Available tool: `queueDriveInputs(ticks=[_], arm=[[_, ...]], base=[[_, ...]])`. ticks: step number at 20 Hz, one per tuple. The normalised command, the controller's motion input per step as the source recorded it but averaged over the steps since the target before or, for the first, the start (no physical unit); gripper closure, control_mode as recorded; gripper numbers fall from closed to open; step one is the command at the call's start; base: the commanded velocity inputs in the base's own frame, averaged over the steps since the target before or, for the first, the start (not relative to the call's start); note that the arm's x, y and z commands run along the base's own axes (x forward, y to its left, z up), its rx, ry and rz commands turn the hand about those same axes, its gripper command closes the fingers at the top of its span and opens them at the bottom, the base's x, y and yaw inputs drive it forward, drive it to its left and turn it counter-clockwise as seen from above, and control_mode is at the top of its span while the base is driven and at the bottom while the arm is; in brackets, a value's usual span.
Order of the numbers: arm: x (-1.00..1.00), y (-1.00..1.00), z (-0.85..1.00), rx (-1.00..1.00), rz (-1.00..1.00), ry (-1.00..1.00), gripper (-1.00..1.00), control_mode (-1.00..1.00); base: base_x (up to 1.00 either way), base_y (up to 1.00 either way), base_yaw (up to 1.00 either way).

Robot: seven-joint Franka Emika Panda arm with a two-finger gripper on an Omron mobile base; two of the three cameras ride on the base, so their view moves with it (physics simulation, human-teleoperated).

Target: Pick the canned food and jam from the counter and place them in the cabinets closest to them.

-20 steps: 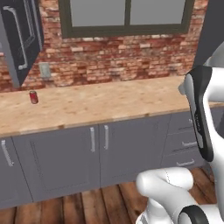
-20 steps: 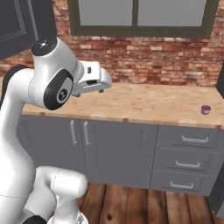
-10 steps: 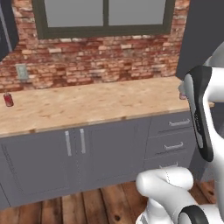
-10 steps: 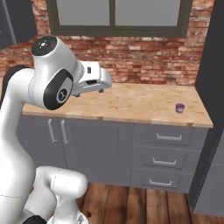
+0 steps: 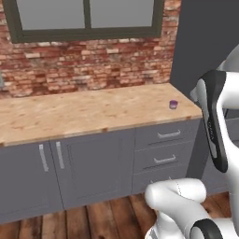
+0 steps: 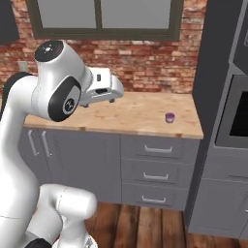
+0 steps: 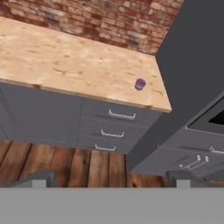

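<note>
The jam (image 5: 173, 104) is a tiny purple jar with a darker lid, upright near the right end of the wooden counter (image 5: 84, 112). The right base view has the jam (image 6: 169, 117) close to the counter's front right corner, and the hand view has the jam (image 7: 140, 84) far ahead. My gripper (image 6: 110, 93) hangs high in front of the counter, well left of the jar. Its fingertips (image 7: 40, 178) stand wide apart, so my gripper (image 7: 111, 179) is open with nothing in it. The canned food is out of view. A corner of the dark cabinets (image 6: 7, 22) sits top left.
A tall dark oven housing (image 6: 218, 72) walls off the counter's right end. Drawers (image 6: 157, 162) with silver handles sit under the jar, cupboard doors (image 5: 46, 172) further left. A brick wall and a window (image 5: 88, 18) run behind. The floor is wood.
The whole scene has slid left as the base drove right. The red can has left the view and the jam has come nearer. The arm's pose is the same.
</note>
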Motion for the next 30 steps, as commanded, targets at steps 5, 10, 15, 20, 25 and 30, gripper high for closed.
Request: queueDriveInputs(ticks=[5, 10, 15, 20, 25, 30], arm=[[0.00, 0.00, 0.00, 0.00, 0.00, 0.00, -1.00, 1.00], [0.00, 0.00, 0.00, 0.00, 0.00, 0.00, -1.00, 1.00], [0.00, 0.00, 0.00, 0.00, 0.00, 0.00, -1.00, 1.00], [0.00, 0.00, 0.00, 0.00, 0.00, 0.00, -1.00, 1.00], [0.00, 0.00, 0.00, 0.00, 0.00, 0.00, -1.00, 1.00], [0.00, 0.00, 0.00, 0.00, 0.00, 0.00, -1.00, 1.00]], base=[[0.00, -0.35, 0.01], [0.02, 0.00, 0.00], [0.39, 0.00, 0.00], [0.58, -0.03, 0.00], [0.58, -0.03, 0.00], [0.48, -0.04, 0.00]])
